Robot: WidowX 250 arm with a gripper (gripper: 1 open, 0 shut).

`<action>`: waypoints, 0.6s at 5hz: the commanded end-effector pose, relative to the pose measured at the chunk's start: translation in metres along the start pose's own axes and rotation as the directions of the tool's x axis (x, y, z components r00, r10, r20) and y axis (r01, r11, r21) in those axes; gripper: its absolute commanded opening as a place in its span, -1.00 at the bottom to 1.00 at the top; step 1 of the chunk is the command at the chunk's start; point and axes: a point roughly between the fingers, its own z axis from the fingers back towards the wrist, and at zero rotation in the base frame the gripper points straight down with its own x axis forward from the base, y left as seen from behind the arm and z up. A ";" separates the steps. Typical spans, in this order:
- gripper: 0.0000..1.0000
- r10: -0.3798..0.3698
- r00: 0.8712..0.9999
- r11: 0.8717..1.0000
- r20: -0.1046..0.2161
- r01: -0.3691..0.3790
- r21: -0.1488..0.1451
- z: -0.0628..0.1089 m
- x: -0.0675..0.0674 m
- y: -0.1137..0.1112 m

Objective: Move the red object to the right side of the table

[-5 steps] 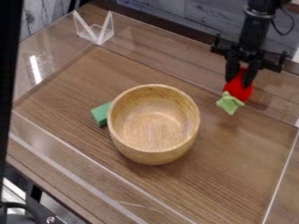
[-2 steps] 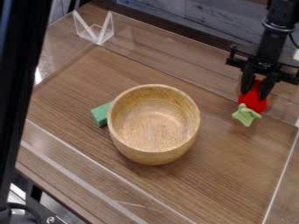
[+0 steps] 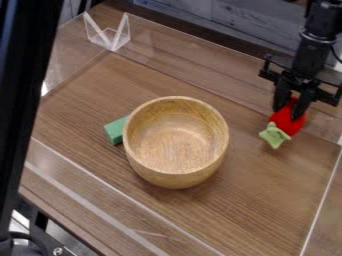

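At the right edge of the frame we see the black gripper point(image 3: 294, 103) pointing down, its jaws clamped on the small red strawberry-shaped toy with a pale green cap point(image 3: 283, 122). The toy sits low over the brown wood-grain bench point(image 3: 80, 105), apparently for release, well clear of the round wooden bowl point(image 3: 177, 140).

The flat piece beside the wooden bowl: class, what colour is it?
Green; the flat piece shows in the camera view, left of the bowl.
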 end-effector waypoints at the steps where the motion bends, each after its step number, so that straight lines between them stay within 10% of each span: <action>1: -1.00 0.007 0.999 1.000 0.040 -0.007 -0.007 0.011 0.004 0.008; 3: -1.00 0.033 0.999 0.999 0.043 -0.032 -0.007 0.011 -0.014 0.014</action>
